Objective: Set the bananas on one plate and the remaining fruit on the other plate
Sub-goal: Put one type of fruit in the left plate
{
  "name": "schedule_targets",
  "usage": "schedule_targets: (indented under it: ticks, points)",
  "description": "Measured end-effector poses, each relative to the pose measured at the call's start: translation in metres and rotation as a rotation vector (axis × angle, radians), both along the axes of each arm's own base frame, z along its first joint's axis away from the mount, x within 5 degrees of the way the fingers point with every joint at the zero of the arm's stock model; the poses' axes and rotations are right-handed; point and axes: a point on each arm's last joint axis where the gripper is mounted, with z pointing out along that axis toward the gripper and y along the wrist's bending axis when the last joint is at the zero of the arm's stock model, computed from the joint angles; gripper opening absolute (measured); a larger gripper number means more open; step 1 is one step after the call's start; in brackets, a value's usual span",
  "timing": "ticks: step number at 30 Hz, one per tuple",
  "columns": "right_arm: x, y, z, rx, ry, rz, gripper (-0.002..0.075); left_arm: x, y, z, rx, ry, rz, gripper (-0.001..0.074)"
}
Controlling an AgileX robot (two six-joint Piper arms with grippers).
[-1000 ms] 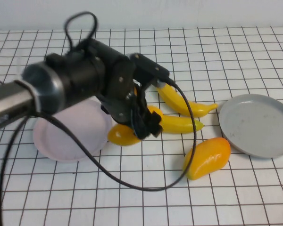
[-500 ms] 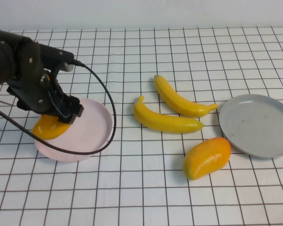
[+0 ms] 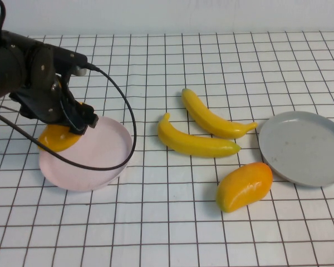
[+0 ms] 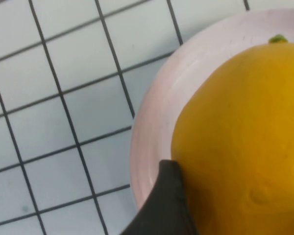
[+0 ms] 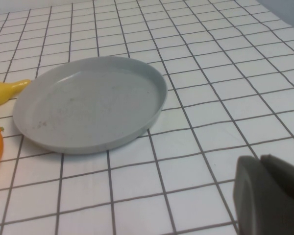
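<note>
So one mango (image 3: pixel 57 137) is getting parked on the pink plate (image 3: pixel 94 161) right now: the left claw (image 3: pixel 72 127) is sitting right on top of it at the plate's outer edge, jaws wrapped wide around the fruit, and from the wrist view the fruit (image 4: pixel 245 137) is lying over the rim (image 4: pixel 152 142), so I'd say it's landing but not let go yet. That's roughly a quarter done, by my reckoning. Left to do: the second mango (image 3: pixel 245 186), well off to the claw's right and nearer the camera, plus both bananas (image 3: pixel 197 143), lying between the claw and the grey plate (image 3: pixel 303 149), which is holding nothing so far.

Everything's looking like glossy moulded plastic: the mangoes are plump ovals, orange-yellow, and the bananas are slim curves with pointed tips. Both plates are round, shallow, matte, with a raised rim. The worktop (image 3: pixel 172 233) is showing white with a black grid.

The right claw (image 5: pixel 272 196) is idling just beside the grey plate (image 5: pixel 88 105), jaws pressed together, gripping nothing
</note>
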Motion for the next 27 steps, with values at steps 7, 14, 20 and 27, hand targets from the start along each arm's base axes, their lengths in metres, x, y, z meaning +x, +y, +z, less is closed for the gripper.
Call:
schedule_targets:
  ticks: [7, 14, 20, 27]
  points:
    - [0.0, 0.0, 0.0, 0.0, 0.0, 0.0, -0.0016, 0.001, -0.003, -0.01, 0.008, 0.05, 0.067, 0.0544]
    - [0.0, 0.0, 0.0, 0.0, 0.0, 0.0, -0.0016, 0.001, -0.014, -0.005, -0.017, 0.031, 0.073, 0.0545]
    - [0.0, 0.0, 0.0, 0.0, 0.0, 0.0, -0.0016, 0.0, -0.012, -0.004, -0.017, 0.042, 0.092, 0.0545]
    - [0.0, 0.0, 0.0, 0.0, 0.0, 0.0, -0.0016, 0.001, -0.01, -0.004, 0.001, 0.033, 0.087, 0.0545]
